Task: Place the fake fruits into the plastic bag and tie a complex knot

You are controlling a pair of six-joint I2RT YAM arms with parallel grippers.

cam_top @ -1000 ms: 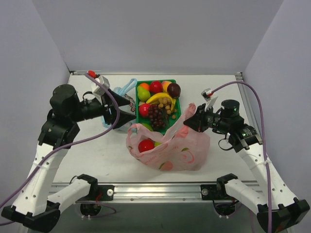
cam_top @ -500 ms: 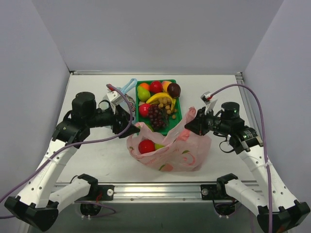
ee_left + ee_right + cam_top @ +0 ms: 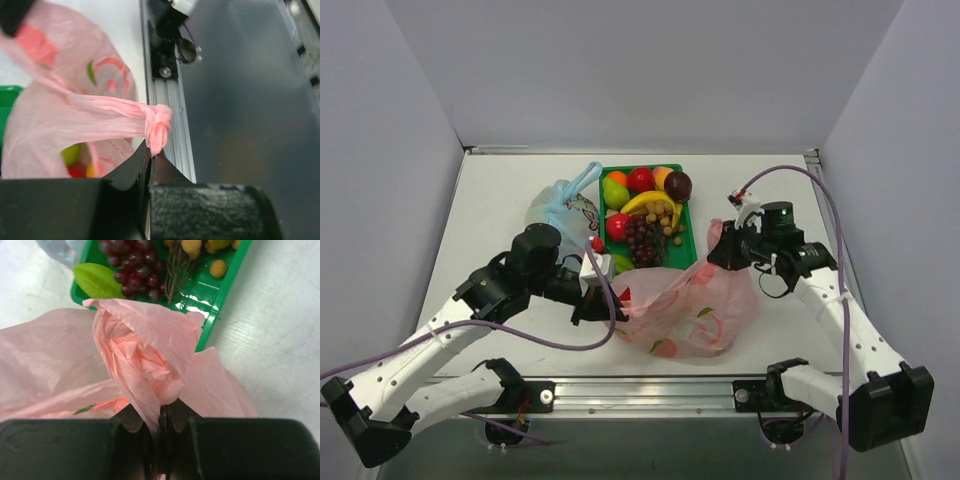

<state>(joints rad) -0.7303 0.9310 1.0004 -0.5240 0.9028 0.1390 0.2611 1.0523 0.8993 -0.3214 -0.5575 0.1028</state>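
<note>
Item: plastic bag (image 3: 685, 305), pale pink, thin crinkly film. It lies on the desk (image 3: 500, 200) just in front of the green tray (image 3: 202, 292), which holds most of the fake fruits (image 3: 642, 205); a few show through the bag's wall. Handling, judged: light, limp, slippery, apt to tear if jerked; best taken by the bunched handles, not the body. Left gripper (image 3: 151, 156) pressed together on the tail under a small knot (image 3: 159, 121); right gripper (image 3: 161, 416) pinching the other gathered handle. Long axis runs left to right between the two grips, left handle taut.

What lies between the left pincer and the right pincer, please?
The pink plastic bag spans that stretch: the left pincer is shut on its knotted handle, the right pincer on its bunched rim. The top view shows it.
</note>
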